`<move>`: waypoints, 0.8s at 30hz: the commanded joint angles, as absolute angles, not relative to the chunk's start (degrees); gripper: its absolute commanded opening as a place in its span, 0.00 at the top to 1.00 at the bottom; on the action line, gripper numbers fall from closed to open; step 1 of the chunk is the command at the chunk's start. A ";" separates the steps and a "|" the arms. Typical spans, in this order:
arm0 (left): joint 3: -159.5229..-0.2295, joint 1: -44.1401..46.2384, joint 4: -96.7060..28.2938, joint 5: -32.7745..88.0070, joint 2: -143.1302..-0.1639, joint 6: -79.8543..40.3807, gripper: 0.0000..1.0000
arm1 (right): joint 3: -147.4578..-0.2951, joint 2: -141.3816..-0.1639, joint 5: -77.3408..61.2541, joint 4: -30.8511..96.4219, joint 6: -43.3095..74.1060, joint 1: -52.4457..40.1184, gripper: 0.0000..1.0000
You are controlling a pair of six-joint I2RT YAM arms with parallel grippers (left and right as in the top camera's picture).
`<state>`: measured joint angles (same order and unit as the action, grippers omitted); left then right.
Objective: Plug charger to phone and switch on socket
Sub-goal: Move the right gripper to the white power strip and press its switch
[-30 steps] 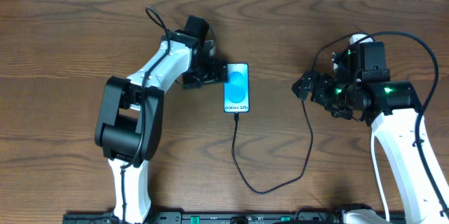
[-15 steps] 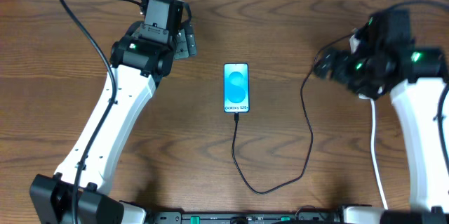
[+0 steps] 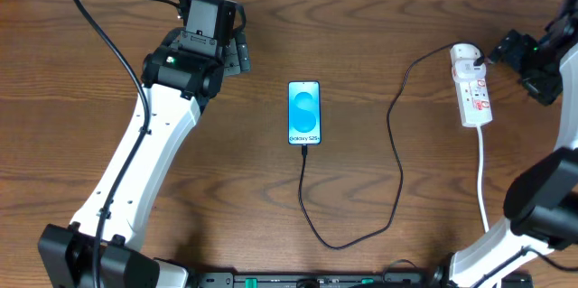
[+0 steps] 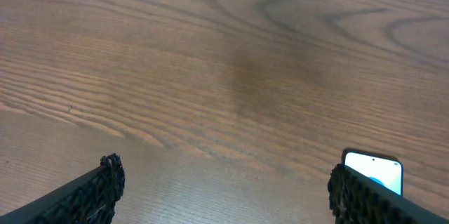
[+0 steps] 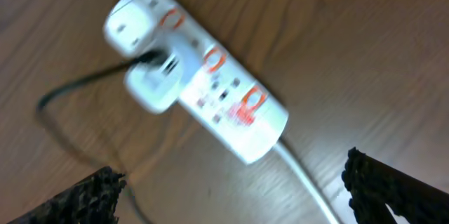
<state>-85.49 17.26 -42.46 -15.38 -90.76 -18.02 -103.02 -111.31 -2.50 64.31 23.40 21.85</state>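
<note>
Overhead, both arms have pulled back: the left gripper (image 3: 237, 53) is off the phone (image 3: 304, 113) at desk centre, and the right gripper (image 3: 508, 49) has cleared the socket (image 3: 472, 89) near the right edge. Both jaws gape wide, empty. The charger (image 3: 395, 151) links phone and socket, so the task looks finished, though I cannot read the switch.

Phone (image 3: 304, 113) mid-table nearer the far edge, socket (image 3: 472, 87) to its right by the right edge, charger (image 3: 400, 166) joined to both and looping toward the near edge between, left gripper (image 3: 237, 53) left of phone, right gripper (image 3: 502, 51) beside socket.
</note>
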 commanded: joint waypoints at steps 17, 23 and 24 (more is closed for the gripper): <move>-85.82 17.06 -42.68 -16.36 -90.61 -18.26 0.05 | -103.79 -124.70 -1.41 57.52 25.32 27.77 0.01; -85.82 17.06 -42.68 -16.36 -90.61 -18.26 0.05 | -103.74 -128.20 -8.64 54.85 27.40 27.64 0.01; -85.82 17.06 -42.68 -16.34 -90.61 -18.26 0.05 | -103.74 -128.49 -8.62 54.85 27.40 27.55 0.01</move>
<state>-85.49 17.26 -42.46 -15.38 -90.76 -18.02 -103.07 -127.04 -5.93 54.96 26.33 27.94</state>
